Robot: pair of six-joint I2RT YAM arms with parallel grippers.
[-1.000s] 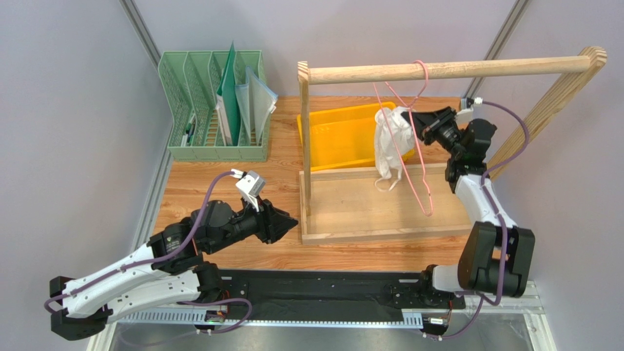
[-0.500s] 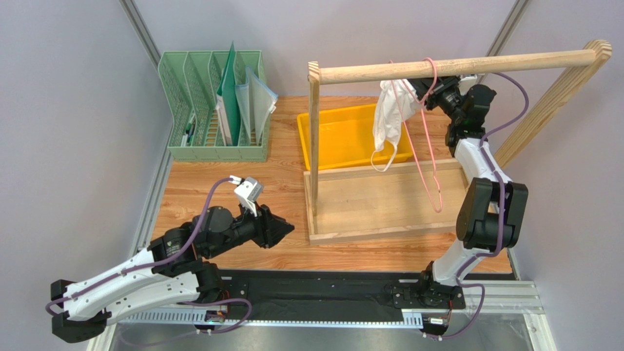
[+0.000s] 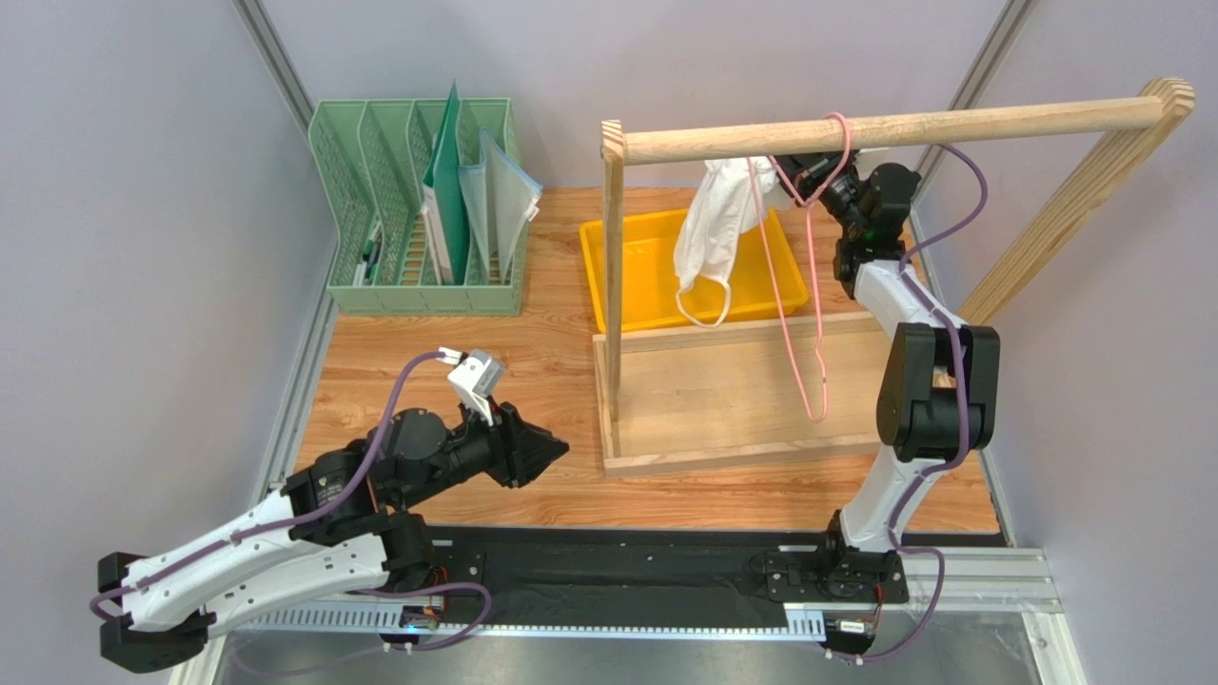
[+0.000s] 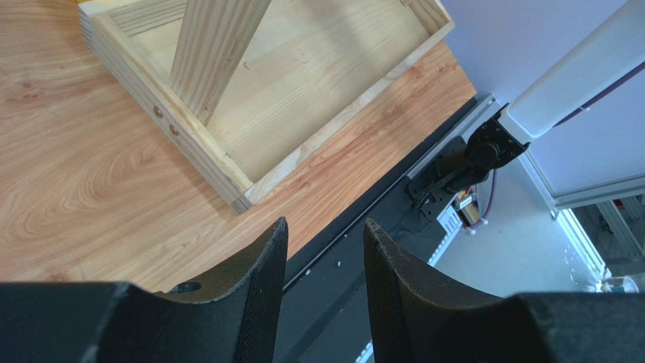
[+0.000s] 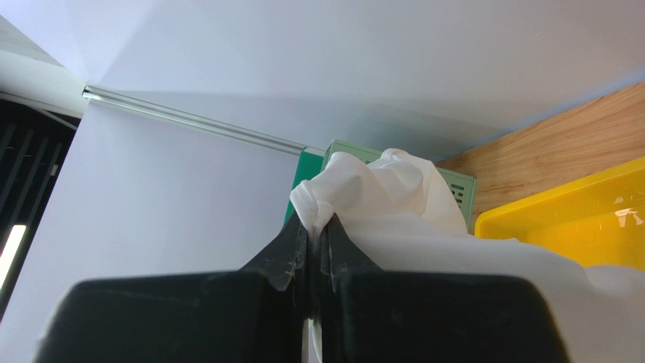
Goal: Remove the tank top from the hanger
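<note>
The right pincer (image 5: 314, 227) pinched the tank top (image 3: 711, 221) above the tabletop's far edge, left of the hanger (image 3: 812, 271). I'd pull gently leftward so the straps slip free. The left pincer (image 4: 324, 227) sat spread, empty.

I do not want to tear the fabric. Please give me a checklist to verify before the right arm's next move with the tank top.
1. Grip of the right tool on the tank top: ok, fingers shut on a fold of fabric.
2. Hook of the hanger over the wooden rail: ok.
3. Whole tank top free of the hanger: ok; it hangs left of the wire, but its top bunches close to it.
4. Position of the left tool: ok, open, empty, well above the table, away from the garment.
</note>
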